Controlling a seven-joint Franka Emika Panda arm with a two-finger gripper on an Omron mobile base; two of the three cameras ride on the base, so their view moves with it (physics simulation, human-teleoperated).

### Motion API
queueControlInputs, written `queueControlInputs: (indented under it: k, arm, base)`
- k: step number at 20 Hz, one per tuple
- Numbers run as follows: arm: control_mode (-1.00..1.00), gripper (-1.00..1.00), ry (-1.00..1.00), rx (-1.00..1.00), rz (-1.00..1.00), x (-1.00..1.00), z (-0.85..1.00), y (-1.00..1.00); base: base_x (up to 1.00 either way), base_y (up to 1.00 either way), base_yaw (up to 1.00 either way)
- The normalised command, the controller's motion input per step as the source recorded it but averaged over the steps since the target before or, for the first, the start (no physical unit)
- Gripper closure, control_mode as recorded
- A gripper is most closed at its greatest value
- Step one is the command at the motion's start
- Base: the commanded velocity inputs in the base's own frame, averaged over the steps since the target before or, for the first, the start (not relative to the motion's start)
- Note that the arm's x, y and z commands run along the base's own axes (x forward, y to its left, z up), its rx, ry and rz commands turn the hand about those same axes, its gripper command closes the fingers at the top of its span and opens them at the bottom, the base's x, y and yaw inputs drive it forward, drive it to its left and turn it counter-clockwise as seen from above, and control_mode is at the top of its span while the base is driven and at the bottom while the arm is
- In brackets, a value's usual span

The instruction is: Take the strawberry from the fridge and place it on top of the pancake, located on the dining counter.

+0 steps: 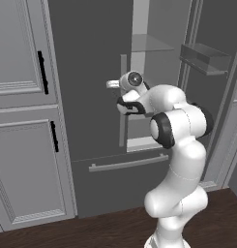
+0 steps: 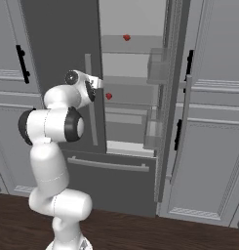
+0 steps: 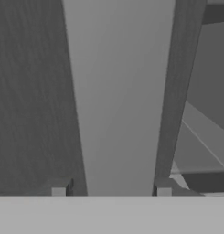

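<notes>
The dark grey fridge (image 1: 86,72) (image 2: 57,39) has its left door closed and its right door (image 2: 162,127) swung open. My gripper (image 1: 112,84) (image 2: 98,84) (image 3: 111,191) is at the left door's long light grey handle (image 1: 123,123) (image 2: 93,129) (image 3: 118,91), open around it, a fingertip on either side. Inside, one tiny red thing (image 2: 126,37) lies on an upper shelf and another (image 2: 109,96) on the shelf beside my hand. At this size I cannot tell which is the strawberry. The pancake and the dining counter are out of view.
Light grey panelled cabinets (image 1: 23,121) (image 2: 213,122) flank the fridge. Clear bins (image 1: 204,58) (image 2: 157,66) hang on the open door. Below is the bottom drawer with its bar handle (image 1: 127,163) (image 2: 109,164). The floor (image 2: 140,229) is dark wood.
</notes>
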Motion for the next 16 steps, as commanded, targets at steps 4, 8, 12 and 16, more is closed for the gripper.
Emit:
queueControlInputs:
  k: [4, 8, 12, 16]
  arm:
    - [-1.00, 1.00, 0.00, 0.00, 0.00, -0.01, 0.00, 0.00]
    - [-1.00, 1.00, 0.00, 0.00, -0.02, -0.41, 0.00, 0.09]
    - [-1.00, 1.00, 0.00, 0.00, -0.15, -0.78, 0.00, 0.47]
    - [-1.00, 1.00, 0.00, 0.00, -0.21, -0.88, -0.02, 0.64]
  base:
    - [0.00, 0.00, 0.00]
    - [0.00, 0.00, 0.00]
    - [0.00, 0.00, 0.00]
    - [0.00, 0.00, 0.00]
